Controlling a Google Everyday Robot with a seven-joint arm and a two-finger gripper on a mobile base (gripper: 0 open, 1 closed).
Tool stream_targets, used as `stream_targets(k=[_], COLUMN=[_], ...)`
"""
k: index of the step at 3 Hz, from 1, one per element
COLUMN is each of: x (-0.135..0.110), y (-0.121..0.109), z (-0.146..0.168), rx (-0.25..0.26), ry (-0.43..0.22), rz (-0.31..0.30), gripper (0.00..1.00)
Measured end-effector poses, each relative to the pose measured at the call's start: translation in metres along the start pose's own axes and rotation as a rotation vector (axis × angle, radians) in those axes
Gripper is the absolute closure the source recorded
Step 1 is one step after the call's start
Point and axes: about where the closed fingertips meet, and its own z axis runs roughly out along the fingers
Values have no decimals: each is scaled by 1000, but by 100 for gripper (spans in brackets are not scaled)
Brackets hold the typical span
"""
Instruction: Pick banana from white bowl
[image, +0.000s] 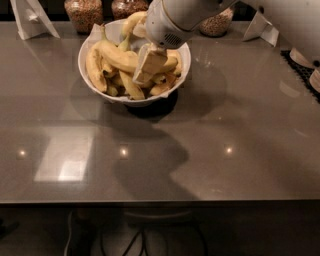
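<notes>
The white bowl (131, 101) stands at the back of the grey table, left of centre, full of yellow bananas. The banana (117, 56), long and gently curved, lies across the top of the pile from the bowl's left side towards its right. A strongly arched banana (131, 22) sticks up at the bowl's back rim. My gripper (147, 67) reaches down from the upper right into the middle of the bowl, right at the long banana. Its white wrist (167, 22) hides the bowl's back right part.
Glass jars (84, 12) (217, 24) stand behind the bowl along the back edge. White folded card stands are at the back left (31, 17) and back right (262, 27). White dishes on a dark mat (302, 57) sit at the right edge.
</notes>
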Motion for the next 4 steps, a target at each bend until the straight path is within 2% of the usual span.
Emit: stream_targets(k=[2, 3, 4], x=[10, 17, 18], y=[-1, -1, -2], z=[21, 29, 30], rx=[-19, -26, -26], ry=[28, 51, 55], rz=[11, 8, 4], gripper=[32, 39, 58])
